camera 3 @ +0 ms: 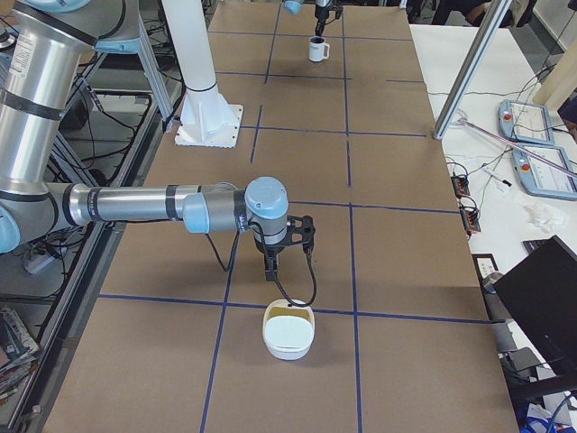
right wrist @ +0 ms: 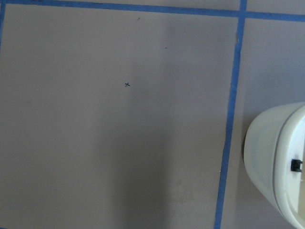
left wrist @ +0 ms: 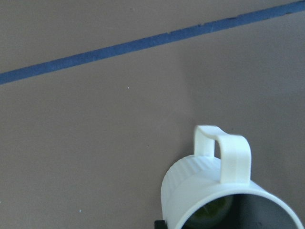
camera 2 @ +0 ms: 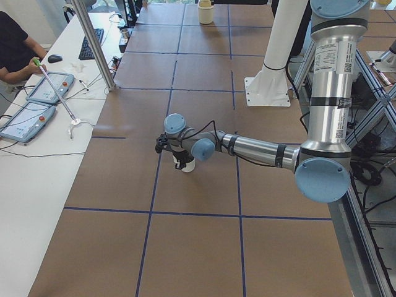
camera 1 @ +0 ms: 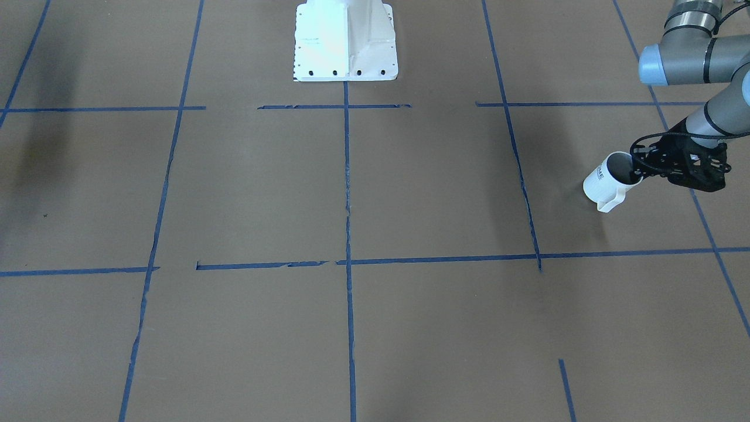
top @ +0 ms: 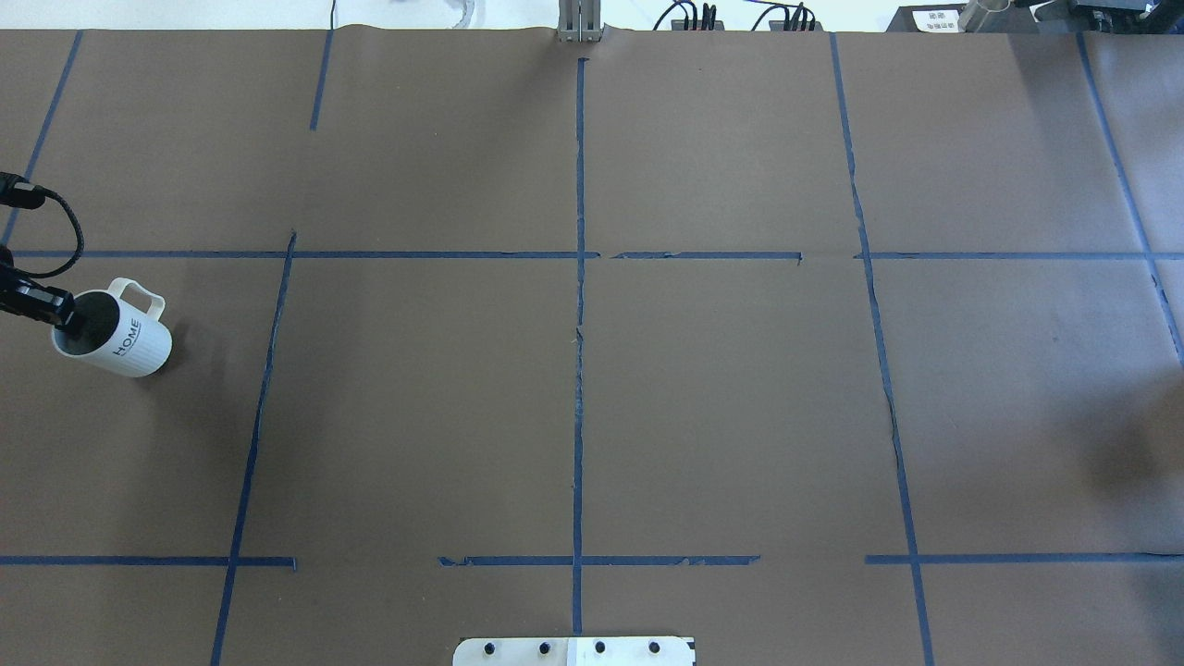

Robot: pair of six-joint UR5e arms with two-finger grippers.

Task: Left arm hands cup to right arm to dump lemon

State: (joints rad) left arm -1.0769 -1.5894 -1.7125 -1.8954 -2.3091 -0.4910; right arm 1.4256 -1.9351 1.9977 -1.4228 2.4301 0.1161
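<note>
Left gripper tight on the rim of the white "HOME" cup.

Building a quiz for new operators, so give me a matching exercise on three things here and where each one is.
Things:
1. cup
2. lemon
3. bowl

Places:
a. on the table near the right arm
b. held at its rim by the left fingers
c. inside the cup

Pairs: 1-b, 2-c, 3-a.
</note>
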